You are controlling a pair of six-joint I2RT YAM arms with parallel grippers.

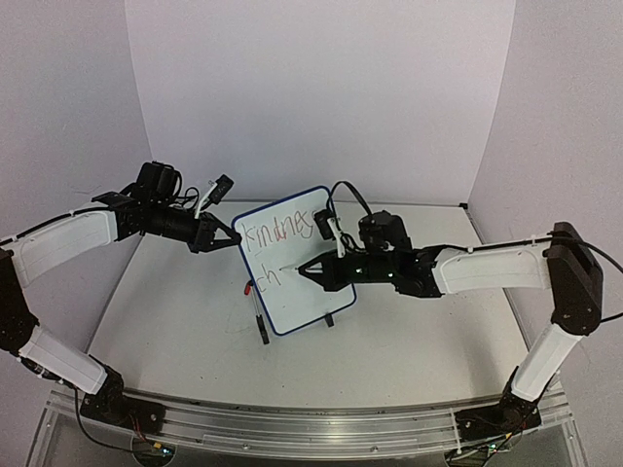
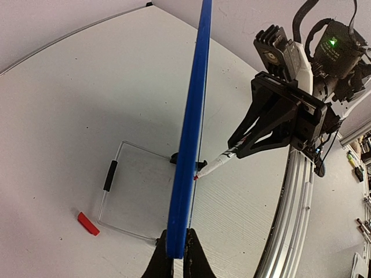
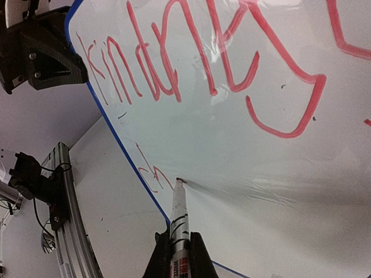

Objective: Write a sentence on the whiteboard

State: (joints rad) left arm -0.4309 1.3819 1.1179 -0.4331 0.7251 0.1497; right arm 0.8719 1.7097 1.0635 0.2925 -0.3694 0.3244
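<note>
Near the middle of the table (image 1: 175, 331), the whiteboard (image 1: 292, 309) stands tilted on its small black feet. The closed left claw (image 1: 232, 238) pinches its blue-framed edge on the left arm's side, seemingly to brace it against the push of writing. Across the top of the board runs the sentence (image 1: 277, 232) so far: "kindness" in red, with "ch" begun on the line beneath. Just right of that "ch" rests the tip of a red marker (image 3: 178, 211), gripped by the closed right claw (image 3: 178, 258) and aimed steeply at the board, probably so the tip bears cleanly. From above, that claw covers part of the second line, and the left wrist sees the board edge-on, so no writing shows there. Behind the board lie a small red cap (image 2: 88, 223) and a thin wire frame (image 2: 110, 175) whose purpose I cannot tell.
</note>
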